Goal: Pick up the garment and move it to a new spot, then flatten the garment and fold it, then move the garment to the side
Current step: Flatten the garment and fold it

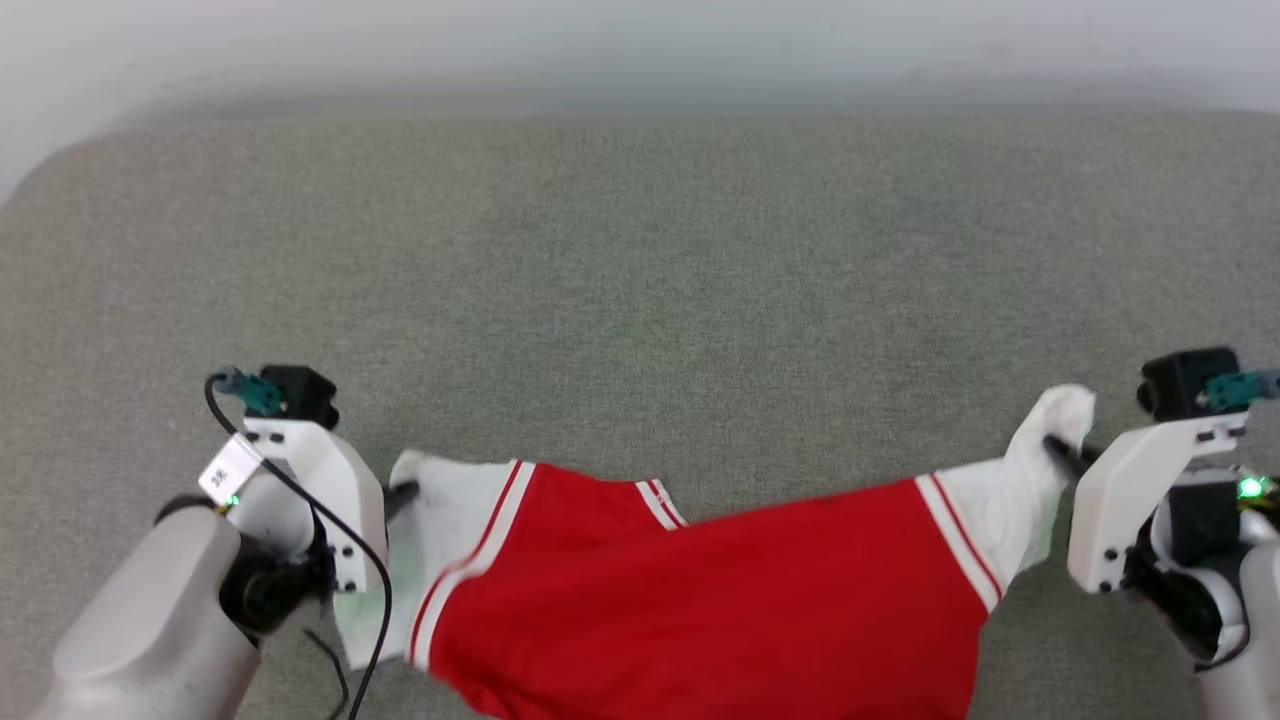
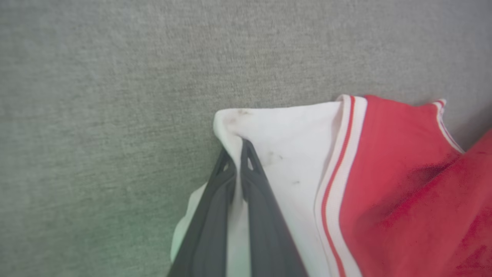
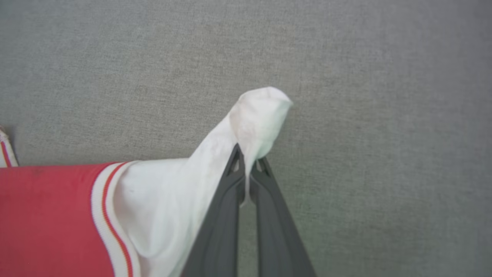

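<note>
left tool and right tool each clamp a white sleeve of the garment.

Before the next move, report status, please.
Left gripper shut on one white sleeve end; right gripper shut on the other. Garment stretched between them over grey surface. Nothing in the way.

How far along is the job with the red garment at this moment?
Done: the grasp. The left gripper and right gripper are shut on the garment, one at each white sleeve. In hand: it is stretched between them over the grey surface. Left: flattening, folding, moving aside.
</note>
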Motion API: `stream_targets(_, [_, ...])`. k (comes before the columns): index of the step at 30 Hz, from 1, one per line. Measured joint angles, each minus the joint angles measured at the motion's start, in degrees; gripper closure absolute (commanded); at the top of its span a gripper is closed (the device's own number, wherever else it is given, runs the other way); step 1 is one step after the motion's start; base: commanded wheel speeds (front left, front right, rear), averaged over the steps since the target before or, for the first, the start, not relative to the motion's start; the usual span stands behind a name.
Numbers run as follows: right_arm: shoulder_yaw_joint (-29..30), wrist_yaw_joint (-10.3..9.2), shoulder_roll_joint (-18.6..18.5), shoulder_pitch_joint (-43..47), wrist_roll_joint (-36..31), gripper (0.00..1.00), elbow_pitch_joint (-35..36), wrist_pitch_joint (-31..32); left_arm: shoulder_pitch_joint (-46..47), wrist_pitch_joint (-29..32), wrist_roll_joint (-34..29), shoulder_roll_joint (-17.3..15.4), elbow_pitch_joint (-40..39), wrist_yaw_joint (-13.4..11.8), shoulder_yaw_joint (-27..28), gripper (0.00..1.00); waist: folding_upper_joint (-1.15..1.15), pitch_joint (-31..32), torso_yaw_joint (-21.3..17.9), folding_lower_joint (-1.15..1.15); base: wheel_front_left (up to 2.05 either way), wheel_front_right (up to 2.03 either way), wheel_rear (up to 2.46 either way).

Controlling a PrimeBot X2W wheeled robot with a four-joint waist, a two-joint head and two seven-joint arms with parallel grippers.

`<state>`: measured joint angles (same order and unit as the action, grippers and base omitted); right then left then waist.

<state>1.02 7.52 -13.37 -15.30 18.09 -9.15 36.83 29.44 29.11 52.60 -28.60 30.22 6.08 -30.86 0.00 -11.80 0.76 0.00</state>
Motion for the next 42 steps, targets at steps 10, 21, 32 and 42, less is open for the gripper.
stream_targets(10, [-0.87, 0.02, -2.94, -10.16, -6.30, 1.00, -3.39, -6.87, 9.85, -6.97, -4.78, -2.81, -1.47, -1.32, 2.59, 1.00, 0.00, 3.82, 0.44, 0.00, 0.00, 0.00, 0.00])
stream_targets(21, [-4.39, 0.02, -5.80, -30.60, -11.98, 1.00, -11.83, -13.45, 25.38, -11.85, -8.92, -1.18, 2.43, -2.80, 3.78, 1.00, 0.00, 2.29, -0.02, 0.00, 0.00, 0.00, 0.00])
stream_targets(32, [-0.76, 0.02, -3.18, -58.67, -20.75, 1.00, -23.09, -24.90, 46.45, -30.22, -14.90, 1.25, 11.01, -3.60, 6.91, 1.00, 0.00, -4.18, -0.59, 0.01, 0.00, 0.00, 0.00])
stream_targets(42, [-0.01, 0.02, 0.74, -68.03, -23.47, 1.00, -30.33, -30.32, 53.24, -37.00, -15.50, 1.41, 15.82, -2.03, 7.76, 1.00, 0.00, -10.28, -1.50, 0.01, 0.00, 0.00, 0.00])
